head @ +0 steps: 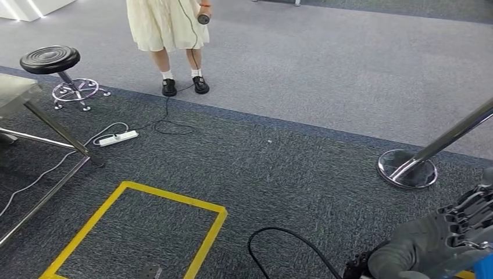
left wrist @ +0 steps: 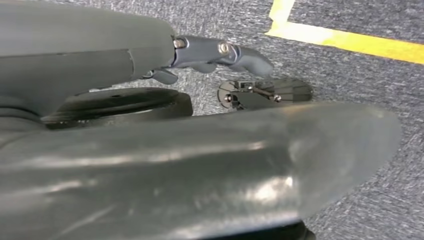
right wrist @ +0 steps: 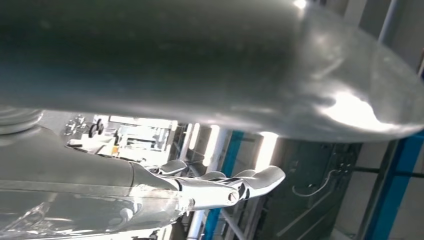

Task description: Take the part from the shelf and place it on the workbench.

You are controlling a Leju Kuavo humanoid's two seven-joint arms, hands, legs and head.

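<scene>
The right hand (head: 427, 247) hung low at the right over the carpet (head: 279, 163), fingers (right wrist: 250, 181) extended, holding nothing; the left hand (left wrist: 150, 165) was likewise spread and unladen above yellow floor tape (left wrist: 350, 42); a person (head: 168, 26) stood beyond.

Person (head: 168, 35): stands on the lighter grey floor, pale skirt, black shoes.
Stool (head: 51, 60): black round seat, chrome base.
Power strip (head: 118, 138): white, on dark carpet.
Yellow tape rectangle (head: 174, 199): on carpet.
Chrome post base (head: 407, 168): right.
</scene>
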